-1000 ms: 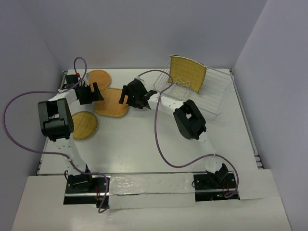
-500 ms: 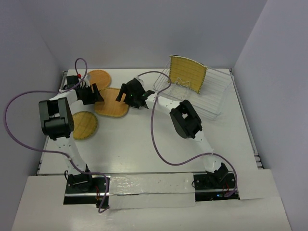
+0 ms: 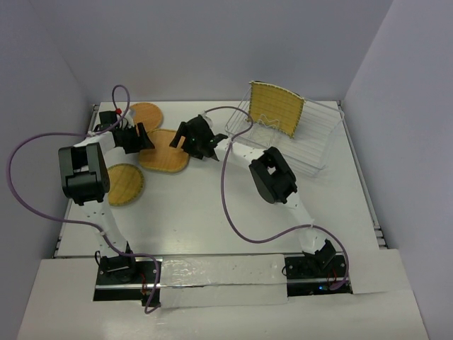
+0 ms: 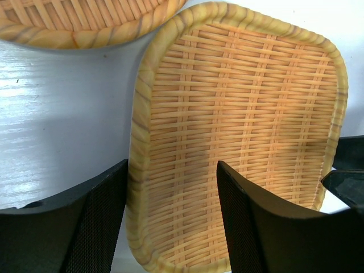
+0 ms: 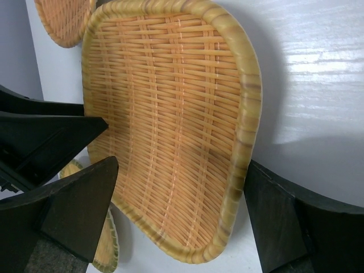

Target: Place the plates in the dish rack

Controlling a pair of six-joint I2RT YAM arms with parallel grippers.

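The orange rounded square plate (image 3: 164,150) lies flat on the table. My left gripper (image 3: 139,137) is open at its left edge, the plate's corner (image 4: 239,131) between the fingers (image 4: 96,227). My right gripper (image 3: 193,139) is open at its right edge, the plate (image 5: 170,114) spanning between the fingers (image 5: 284,227). The orange round plate (image 3: 145,115) lies behind it and the yellow round plate (image 3: 124,184) in front left. The yellow woven square plate (image 3: 276,108) stands upright in the wire dish rack (image 3: 315,145). The black flowered plate is out of view.
The rack sits at the back right near the right wall. The left arm's cable (image 3: 28,152) loops along the left wall. The right arm's cable (image 3: 230,198) crosses the table's middle. The right gripper's finger (image 4: 347,176) shows in the left wrist view.
My right gripper has moved left to the orange rounded square plate's right edge. My left gripper has shifted slightly right at the plate's left edge. The plates have not moved.
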